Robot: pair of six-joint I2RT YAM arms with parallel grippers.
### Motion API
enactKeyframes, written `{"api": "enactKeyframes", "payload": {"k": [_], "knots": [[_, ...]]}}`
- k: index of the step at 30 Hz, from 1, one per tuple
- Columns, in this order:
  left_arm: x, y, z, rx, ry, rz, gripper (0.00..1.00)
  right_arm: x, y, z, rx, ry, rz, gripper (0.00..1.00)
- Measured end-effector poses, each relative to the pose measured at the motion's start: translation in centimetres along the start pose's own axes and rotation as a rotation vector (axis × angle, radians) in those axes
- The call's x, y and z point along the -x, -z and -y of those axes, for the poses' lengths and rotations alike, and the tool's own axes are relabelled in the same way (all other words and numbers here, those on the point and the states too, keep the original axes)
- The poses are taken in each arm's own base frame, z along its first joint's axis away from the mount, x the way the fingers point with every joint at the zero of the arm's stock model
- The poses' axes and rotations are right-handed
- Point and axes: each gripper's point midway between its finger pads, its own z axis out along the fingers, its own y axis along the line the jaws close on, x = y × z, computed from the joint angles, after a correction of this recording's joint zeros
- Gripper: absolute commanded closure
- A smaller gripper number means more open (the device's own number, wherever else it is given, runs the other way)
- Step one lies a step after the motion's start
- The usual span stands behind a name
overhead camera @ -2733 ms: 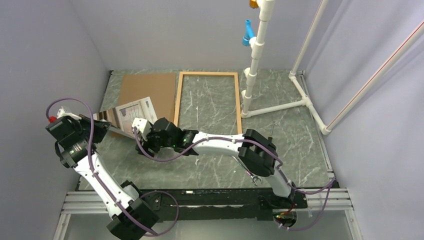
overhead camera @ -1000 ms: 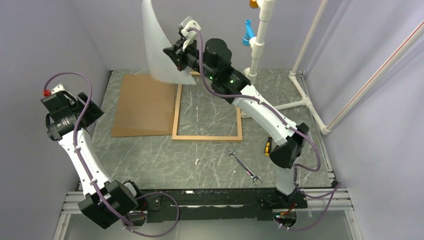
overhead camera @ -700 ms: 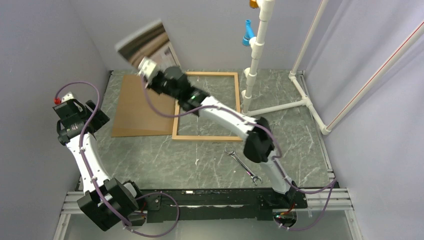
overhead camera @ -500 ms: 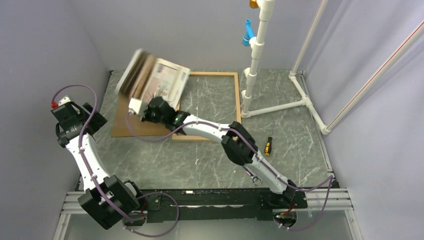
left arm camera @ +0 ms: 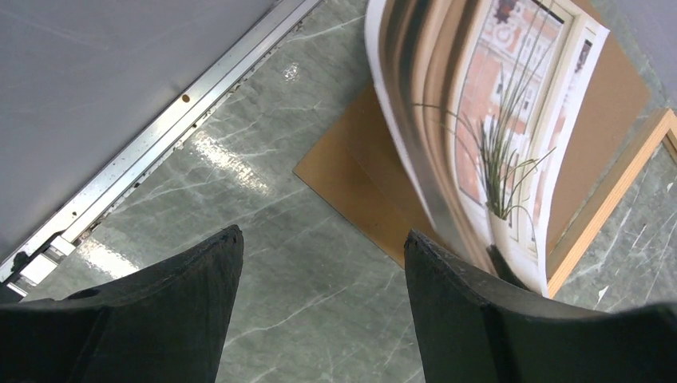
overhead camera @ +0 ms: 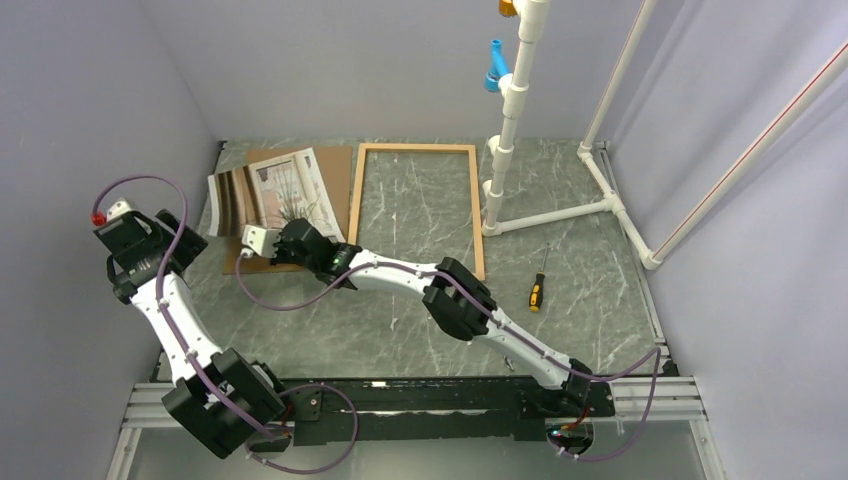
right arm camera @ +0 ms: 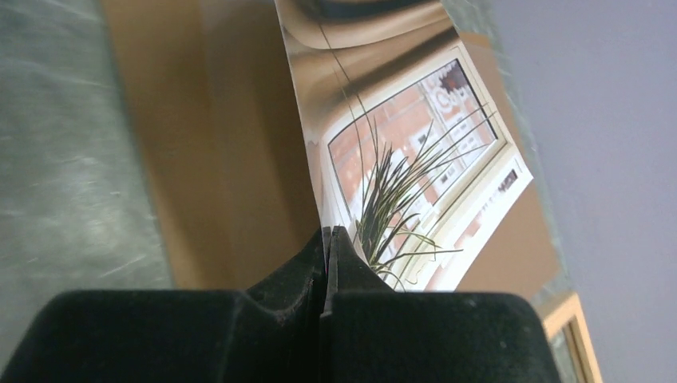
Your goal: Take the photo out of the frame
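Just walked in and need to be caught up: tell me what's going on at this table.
The right arm has its jaws shut on the near edge of the photo, holding it bowed and face-up over the brown backing board. The photo is already out of the frame, which lies flat and empty on the table just right of the board. The left arm is off to the left side, jaws open and holding nothing. A screwdriver lies to the right.

Glossy paper is seen in the photo (overhead camera: 270, 190), light bare wood in the frame (overhead camera: 354, 200), matt brown board in the backing board (overhead camera: 338, 168), polished veined stone in the surface (overhead camera: 600, 260)
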Motion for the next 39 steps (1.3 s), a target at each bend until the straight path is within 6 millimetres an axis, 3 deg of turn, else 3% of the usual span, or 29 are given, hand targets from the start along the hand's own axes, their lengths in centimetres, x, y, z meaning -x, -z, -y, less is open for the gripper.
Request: {"api": "enactKeyframes", "payload": {"k": [5, 10, 16, 20, 27, 32, 39], "knots": [[0.0, 0.0, 0.2, -0.014, 0.004, -0.001, 0.24, -2.1, -0.7, 0.9, -0.105, 0.004, -0.088, 1.0], [0.1, 0.0, 0.3, -0.016, 0.007, 0.003, 0.24, -4.1, -0.6, -0.7, -0.101, -0.01, -0.163, 1.0], [-0.5, -0.2, 0.0, -0.012, 0.01, -0.01, 0.24, -3.8, -0.8, -1.4, -0.099, -0.021, -0.168, 1.0], [-0.5, -0.2, 0.0, -0.011, 0.01, -0.011, 0.24, -3.5, -1.6, -0.5, -0.15, -0.035, -0.159, 1.0], [-0.5, -0.2, 0.0, -0.012, 0.01, -0.011, 0.24, -4.7, -1.2, 1.0, -0.244, -0.035, -0.217, 1.0], [-0.5, -0.2, 0.0, -0.012, 0.011, -0.011, 0.23, -5.1, -1.0, 0.6, -0.247, -0.05, -0.234, 1.0], [-0.5, -0.3, 0.0, -0.01, 0.012, -0.011, 0.23, -3.5, -0.7, 1.8, -0.304, -0.084, -0.214, 1.0]]}}
